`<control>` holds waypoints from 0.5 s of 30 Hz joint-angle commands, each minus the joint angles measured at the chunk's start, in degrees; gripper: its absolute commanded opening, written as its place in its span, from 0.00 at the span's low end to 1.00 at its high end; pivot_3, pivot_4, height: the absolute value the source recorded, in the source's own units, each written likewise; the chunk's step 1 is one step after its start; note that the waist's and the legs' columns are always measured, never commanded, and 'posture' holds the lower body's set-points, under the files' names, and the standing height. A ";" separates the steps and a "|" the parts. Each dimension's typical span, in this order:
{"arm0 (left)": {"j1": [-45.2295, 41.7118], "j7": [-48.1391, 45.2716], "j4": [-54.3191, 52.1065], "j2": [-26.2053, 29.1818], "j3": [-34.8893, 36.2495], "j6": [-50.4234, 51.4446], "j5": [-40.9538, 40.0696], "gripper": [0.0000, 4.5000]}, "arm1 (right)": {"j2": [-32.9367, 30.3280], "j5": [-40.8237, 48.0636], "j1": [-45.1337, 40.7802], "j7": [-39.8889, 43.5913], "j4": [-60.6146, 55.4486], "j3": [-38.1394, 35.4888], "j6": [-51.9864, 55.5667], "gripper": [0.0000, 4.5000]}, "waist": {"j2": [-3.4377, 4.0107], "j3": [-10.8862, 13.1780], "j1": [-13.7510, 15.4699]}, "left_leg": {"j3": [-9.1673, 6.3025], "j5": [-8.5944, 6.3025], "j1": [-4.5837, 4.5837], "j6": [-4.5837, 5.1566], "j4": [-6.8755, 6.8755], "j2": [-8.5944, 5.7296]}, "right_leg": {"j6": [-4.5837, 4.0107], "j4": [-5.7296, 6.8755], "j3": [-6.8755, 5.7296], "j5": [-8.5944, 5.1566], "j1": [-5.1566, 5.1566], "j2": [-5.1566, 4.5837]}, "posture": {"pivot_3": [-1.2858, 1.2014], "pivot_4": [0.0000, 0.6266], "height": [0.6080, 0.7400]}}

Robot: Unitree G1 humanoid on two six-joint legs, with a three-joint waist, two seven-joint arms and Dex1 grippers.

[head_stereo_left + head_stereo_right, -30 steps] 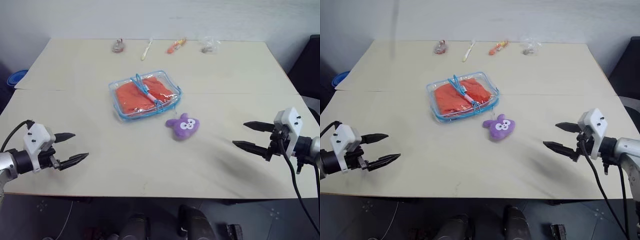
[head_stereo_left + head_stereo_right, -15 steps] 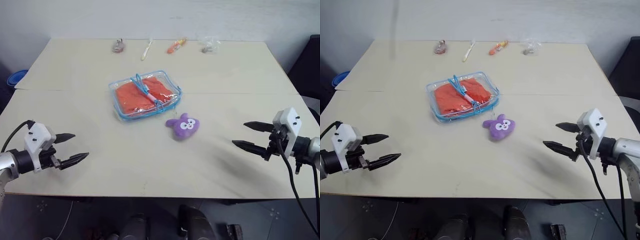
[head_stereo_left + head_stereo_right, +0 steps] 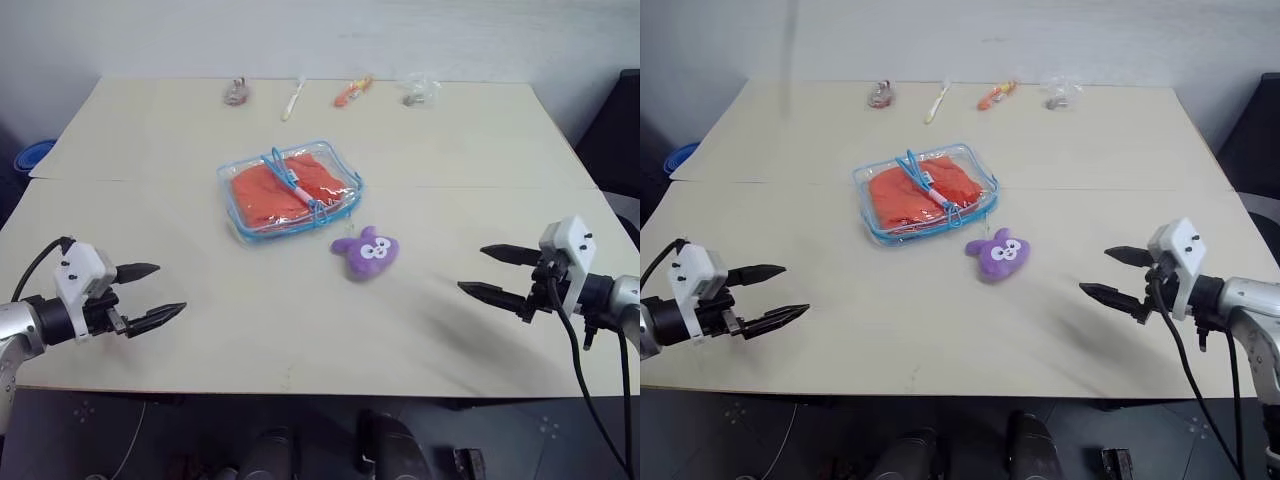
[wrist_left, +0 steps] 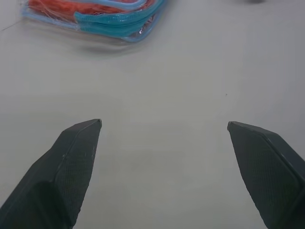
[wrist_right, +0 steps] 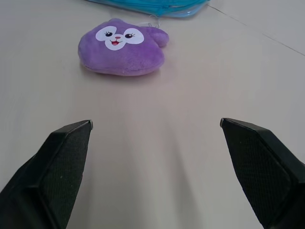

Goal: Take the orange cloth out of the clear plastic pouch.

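The clear plastic pouch [image 3: 290, 189] with light blue trim lies flat near the middle of the pale table [image 3: 200, 130]. Inside it sits the folded orange cloth [image 3: 268, 190], seen through the plastic. My left gripper [image 3: 165, 293] hovers open over the table's near left edge, well short of the pouch. My right gripper [image 3: 478, 272] stands open near the front right, pointing inward, with nothing between its fingers. The pouch's edge [image 4: 119, 19] also appears in the left wrist view, beyond the open fingers.
A purple plush [image 3: 366, 252] lies just in front of the pouch, also visible ahead of the right gripper [image 5: 123, 46]. Small trinkets line the far edge: a grey item [image 3: 237, 93], a white stick [image 3: 293, 98], an orange item [image 3: 352, 92] and a crumpled wrapper [image 3: 417, 90].
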 commanded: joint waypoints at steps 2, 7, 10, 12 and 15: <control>-4.13 3.09 -4.04 -0.01 1.16 5.23 -4.01 1.00 | 2.00 1.43 -4.50 -2.71 -3.78 1.49 1.46 0.99 | 0.00 0.00 0.05 | 0.00 0.00 0.00 0.00 0.02 -0.01 | 0.00 0.00 0.00 0.00 0.01 -0.01 | 0.52 0.24 1.00; -9.73 4.78 -7.27 -0.60 -0.84 12.73 -9.71 1.00 | 17.38 -1.85 -21.66 -17.40 -2.04 12.11 7.79 0.99 | 0.00 0.00 -1.62 | -0.05 0.05 0.06 -0.13 0.07 0.05 | -0.01 0.15 0.02 0.00 -0.03 0.00 | 0.52 0.24 1.00; -12.83 5.31 -5.80 -0.86 -3.33 12.09 -8.46 1.00 | 28.79 -5.91 -31.44 -25.43 5.67 17.08 8.51 0.99 | 0.04 0.02 -2.56 | -0.01 0.10 0.01 -0.25 -0.03 0.04 | -0.15 0.32 0.01 -0.08 -0.23 0.05 | 0.52 0.24 1.00; -14.72 5.72 -4.68 -0.97 -4.62 11.42 -7.61 1.00 | 34.12 -9.41 -36.12 -27.93 11.72 20.11 6.66 0.99 | 0.04 0.02 -2.84 | -0.01 0.11 -0.13 -0.28 -0.09 -0.13 | -0.25 0.42 -0.07 -0.14 -0.44 0.06 | 0.52 0.24 1.00; -16.58 6.22 -4.08 -1.06 -5.58 10.65 -6.89 1.00 | 41.63 -14.30 -43.17 -30.93 24.10 23.41 1.86 0.99 | 0.04 0.02 -3.15 | -0.08 0.12 -0.16 -0.29 -0.12 -0.28 | -0.30 0.69 -0.16 -0.17 -0.60 0.04 | 0.52 0.24 1.00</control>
